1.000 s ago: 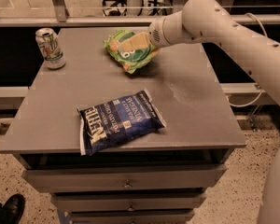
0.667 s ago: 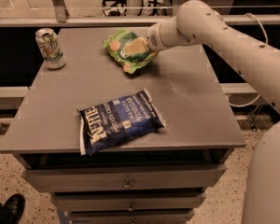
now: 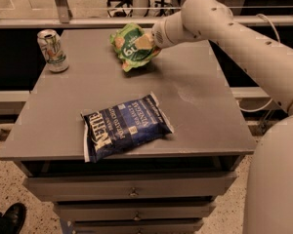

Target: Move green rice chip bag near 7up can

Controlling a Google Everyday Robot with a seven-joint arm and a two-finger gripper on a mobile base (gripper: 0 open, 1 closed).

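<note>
- The bench (image 3: 200,96) carries all three items. Its drawers (image 3: 132,185) below are closed, so what they hold is hidden.
- The dark blue chip bag (image 3: 124,126) lies flat near the front edge, away from the likely path.
- The green rice chip bag (image 3: 129,45) is at the back centre, crumpled and tilted, well apart from the can.
- The claw (image 3: 147,40) looks clamped on the bag's right side. The carry seems under way, and the next move calls for sweeping toward the can and releasing just beside it without knocking it.
- The 7up can (image 3: 52,50) stands upright at the far left corner.
</note>
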